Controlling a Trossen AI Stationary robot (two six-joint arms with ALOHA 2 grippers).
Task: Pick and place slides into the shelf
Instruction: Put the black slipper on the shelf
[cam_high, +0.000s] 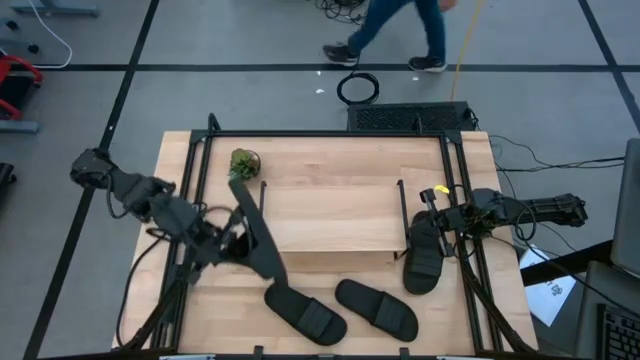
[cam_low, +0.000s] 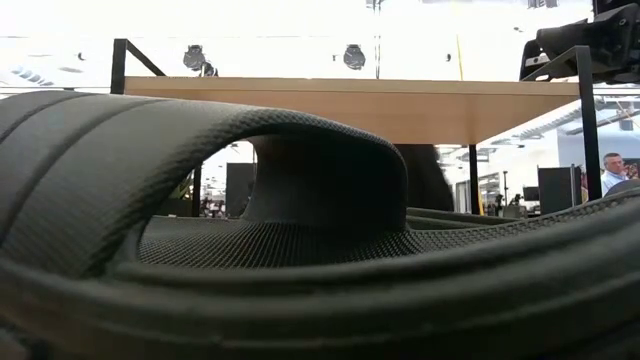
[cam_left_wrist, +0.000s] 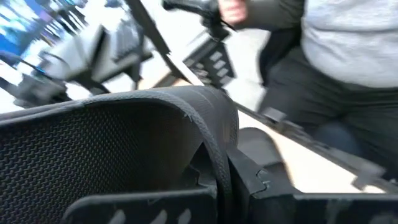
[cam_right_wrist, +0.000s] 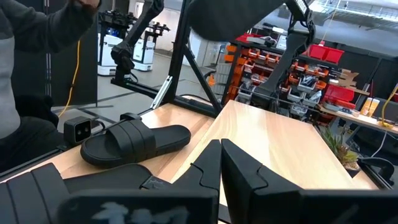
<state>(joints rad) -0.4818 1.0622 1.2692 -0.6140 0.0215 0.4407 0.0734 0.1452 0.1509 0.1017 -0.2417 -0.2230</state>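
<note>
My left gripper (cam_high: 232, 242) is shut on one black slide (cam_high: 252, 228), which is held up at the shelf's left end. The shelf (cam_high: 330, 215), a light plank on black wire frames, stands mid-table. Two more slides (cam_high: 305, 315) (cam_high: 375, 308) lie flat on their soles near the table's near edge. One of them fills the low view (cam_low: 300, 250). A further slide (cam_high: 422, 255) lies at the shelf's right end. My right gripper (cam_high: 430, 205) hovers shut above that slide's far end, at the shelf's right frame, fingers (cam_right_wrist: 219, 158) pointing over the plank. My left gripper pinches the slide by its strap between its two fingers, coming from the table's left. The fingers lie across the strap's edge. The slide is lifted clear and tilted, with one end toward the far edge and the other toward the near edge.
A small green plant (cam_high: 243, 162) stands on the table beyond the shelf's left end. A person sits close at the table's near side (cam_left_wrist: 348, 56), and another walks on the floor beyond the far edge (cam_high: 400, 30). Bare tabletop shows on the near left (cam_high: 215, 320).
</note>
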